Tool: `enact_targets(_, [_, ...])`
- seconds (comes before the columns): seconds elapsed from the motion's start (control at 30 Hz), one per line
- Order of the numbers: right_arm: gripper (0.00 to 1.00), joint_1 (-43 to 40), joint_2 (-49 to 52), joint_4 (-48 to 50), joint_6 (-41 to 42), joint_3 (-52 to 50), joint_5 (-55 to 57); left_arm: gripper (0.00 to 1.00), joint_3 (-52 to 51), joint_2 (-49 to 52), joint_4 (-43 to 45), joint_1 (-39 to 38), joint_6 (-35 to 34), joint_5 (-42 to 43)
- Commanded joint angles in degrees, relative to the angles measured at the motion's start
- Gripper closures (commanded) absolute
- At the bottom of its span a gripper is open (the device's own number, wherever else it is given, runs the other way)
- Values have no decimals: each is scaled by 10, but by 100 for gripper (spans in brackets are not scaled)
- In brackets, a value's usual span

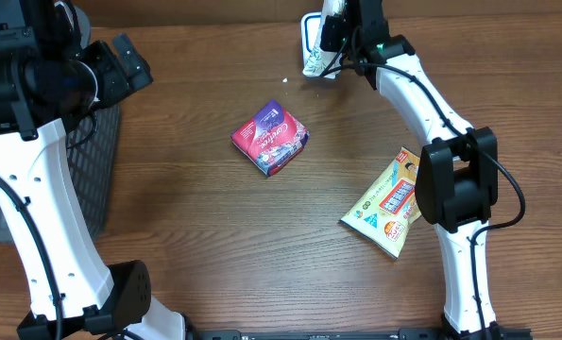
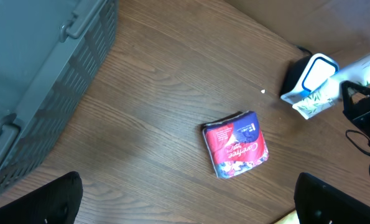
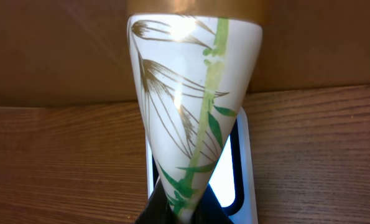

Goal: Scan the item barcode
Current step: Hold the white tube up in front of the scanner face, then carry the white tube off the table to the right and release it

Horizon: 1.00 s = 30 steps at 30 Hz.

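Note:
A white packet with a green bamboo print is pinched at its lower corner by my right gripper, which is shut on it. The packet hangs right in front of the barcode scanner, covering most of its lit window. From overhead, the right gripper holds the packet against the scanner at the table's far edge. In the left wrist view the packet sits just right of the scanner. My left gripper is open and empty, high above the table.
A red and blue pack lies at the table's middle, also the red pack in the left wrist view. A yellow packet lies beside the right arm. A grey basket stands at the left edge.

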Motion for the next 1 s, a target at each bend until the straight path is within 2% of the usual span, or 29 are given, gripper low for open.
enact_targets(0.0, [96,-19,-51,4,-2,54,6,0,-2,0,1,-1,-2,-2])
enact_targets(0.23, [96,-88,-120,-27,1,58,6,0,-2,0,1,-1,-2,-2])
enact_targets(0.43, [96,-189,-159,-98,1,58,21,0,-2,0,1,-1,-2,-2])
enact_targets(0.53, [96,-252,-160,-164,6,57,57,0,-2,0,1,-1,-2,-2])
enact_targets(0.7, [96,-366,-151,-273,74,57,90,0,-2,0,1,-1,-2,-2])
enact_targets(0.97, [96,-511,-130,-342,76,54,90,0,-2,0,1,-1,-2,-2])
